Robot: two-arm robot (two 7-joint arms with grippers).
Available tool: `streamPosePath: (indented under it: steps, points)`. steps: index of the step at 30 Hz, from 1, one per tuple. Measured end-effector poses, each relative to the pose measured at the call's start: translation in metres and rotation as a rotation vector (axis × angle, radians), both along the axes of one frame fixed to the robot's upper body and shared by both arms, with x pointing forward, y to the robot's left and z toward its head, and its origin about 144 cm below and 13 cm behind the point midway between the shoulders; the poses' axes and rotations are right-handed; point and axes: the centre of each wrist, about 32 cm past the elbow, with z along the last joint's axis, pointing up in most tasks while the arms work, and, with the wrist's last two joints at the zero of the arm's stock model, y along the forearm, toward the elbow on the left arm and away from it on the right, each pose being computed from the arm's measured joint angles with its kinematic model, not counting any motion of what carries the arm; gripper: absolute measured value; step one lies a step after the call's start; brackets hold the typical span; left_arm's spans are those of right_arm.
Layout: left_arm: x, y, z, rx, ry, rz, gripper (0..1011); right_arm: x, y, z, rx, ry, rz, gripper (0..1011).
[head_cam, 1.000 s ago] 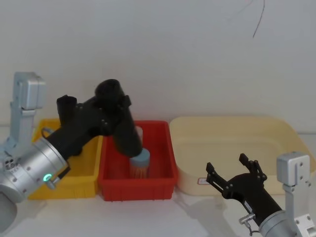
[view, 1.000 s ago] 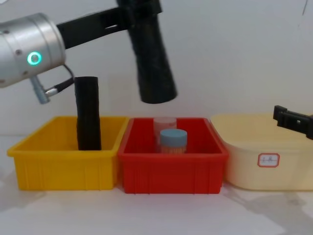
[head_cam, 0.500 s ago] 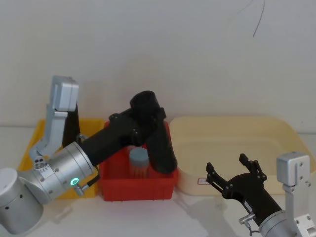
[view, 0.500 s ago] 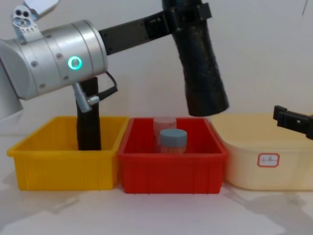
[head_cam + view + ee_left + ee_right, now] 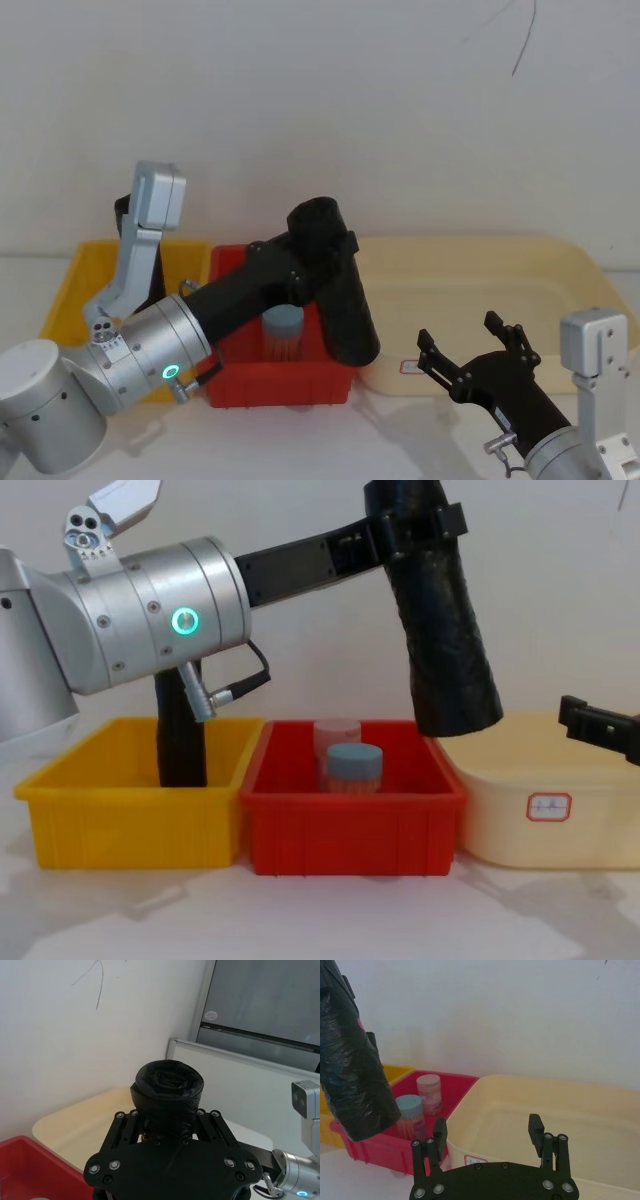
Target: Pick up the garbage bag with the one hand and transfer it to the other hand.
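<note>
**Markings.** Pale cream plastic tub [image 5: 560, 770], robot's right of the row: small white label with a red border [image 5: 549, 806] on its front wall, writing too small to read.

**Left pincer.** Black long-fingered left gripper [image 5: 415, 530] on a silver cylindrical wrist with a green ring light [image 5: 184, 621]. Its fingers are pressed against both sides of the matte black cylindrical garbage bag roll [image 5: 445, 630], clamping it near the upper end.

**Task item.** The garbage bag roll hangs in the air, tilted, with its top leaning to the robot's left. Its lower end is above the seam between the red rectangular plastic bin [image 5: 350, 825] and the cream tub, clear of both. The film wrapping is crinkled, and the spiral end face shows in the left wrist view.

**Right pincer.** Black long-fingered right gripper [image 5: 470, 335], low at the robot's right in front of the cream tub. Its fingers are spread wide and hold nothing, and it is well apart from the roll.

**Other items.**
- Yellow rectangular plastic bin [image 5: 130, 825], left of the red one and touching it. A second black roll [image 5: 182, 755] stands upright inside.
- The red bin holds a blue-lidded clear jar of thin sticks [image 5: 354, 768].
- Just behind that jar stands a pink-lidded clear jar [image 5: 429, 1092].
- All three containers stand in a row on a white tabletop [image 5: 330, 920].
</note>
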Motion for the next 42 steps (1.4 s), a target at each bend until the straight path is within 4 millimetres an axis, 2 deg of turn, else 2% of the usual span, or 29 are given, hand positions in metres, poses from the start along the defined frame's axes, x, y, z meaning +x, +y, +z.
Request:
streamPosePath:
  steps: [14,31,42]
  points:
    - [0.001,-0.004,-0.001,0.003,0.012,-0.017,419,-0.004,-0.005,0.012,-0.078,0.047,0.042,1001]
    - [0.001,-0.005,-0.001,0.003,0.016,-0.023,419,-0.018,-0.026,0.057,-0.224,0.131,0.192,1001]
    - [0.001,-0.005,-0.001,0.004,0.017,-0.024,419,-0.015,-0.024,0.074,-0.213,0.125,0.282,1001]
